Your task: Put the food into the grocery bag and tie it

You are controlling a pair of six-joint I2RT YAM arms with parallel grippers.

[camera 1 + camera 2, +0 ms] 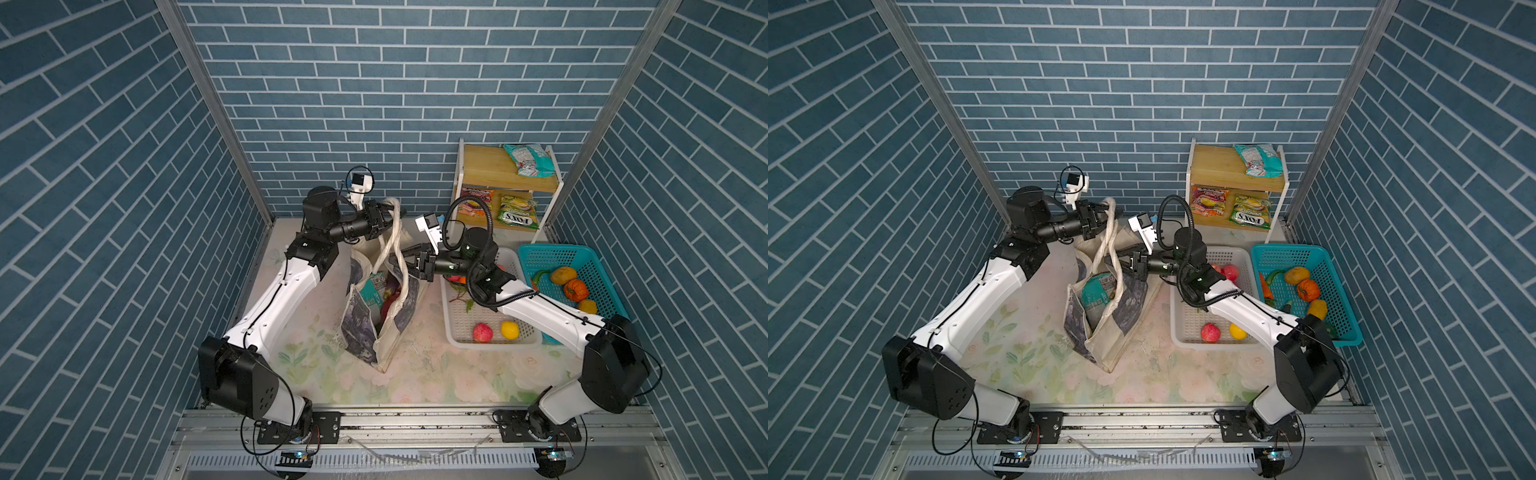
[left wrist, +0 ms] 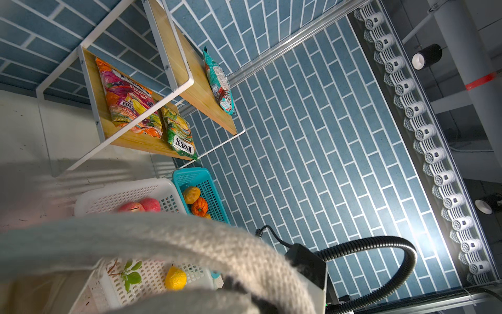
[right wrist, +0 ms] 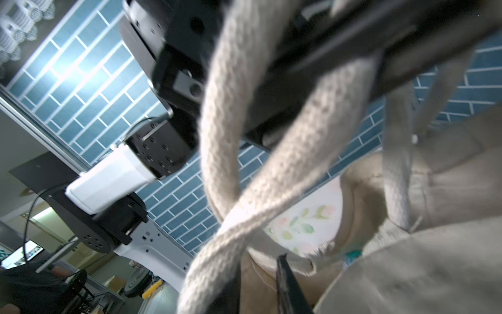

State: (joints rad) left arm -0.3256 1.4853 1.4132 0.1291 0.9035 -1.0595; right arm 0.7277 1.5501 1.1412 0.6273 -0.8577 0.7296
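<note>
Tying is the step in hand, I'd say: the grocery bag (image 1: 365, 332) stands on the floral table (image 1: 436, 374) between the two arms, mouth gaping, a teal snack packet (image 1: 371, 289) showing inside. The left gripper (image 1: 384, 215) is clenched on the handle loop (image 1: 394, 205), hoisting it above the bag; the right gripper (image 1: 409, 260) sits lower, right at the place where the handles cross, jaws parted and gripping nothing that I can make out. The next move, to my eye, calls for those jaws to take one strand and draw it through under the raised loop, without dragging the bag over. The right wrist view gives what both top views cannot: the crossing (image 3: 231, 217) up close, and a black fingertip (image 3: 284, 274) standing clear of the cord. The left wrist view shows none of its own fingers, only the handle as a blurred band (image 2: 190, 239). Only in a top view do I see into the bag; a red apple (image 1: 482, 332) and a yellow fruit (image 1: 510, 329) lie in the white basket (image 1: 494, 343).
</note>
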